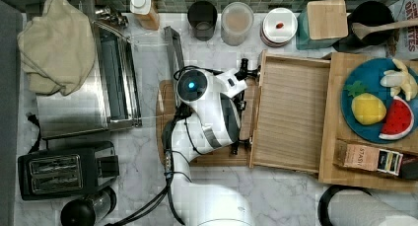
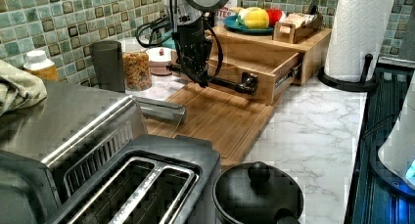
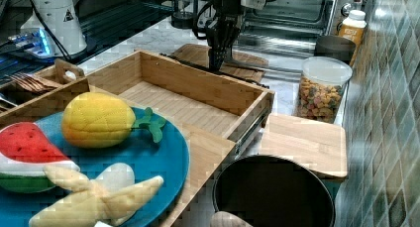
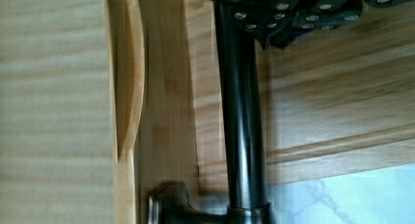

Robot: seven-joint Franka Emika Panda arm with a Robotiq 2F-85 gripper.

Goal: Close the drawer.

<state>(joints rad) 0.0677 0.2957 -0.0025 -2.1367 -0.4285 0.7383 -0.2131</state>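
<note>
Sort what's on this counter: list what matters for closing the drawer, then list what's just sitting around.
For the job:
- drawer, pulled open and empty
- its black bar handle
- gripper, down at the handle

Just lying about:
- cutting board
- blue plate of toy fruit
- paper towel roll
- toaster
- cereal jar
- toaster oven

We see a white marble counter backed by a wall of small green tiles. Against that wall stands a steel toaster oven, and near the oven sits a black toaster.
</note>
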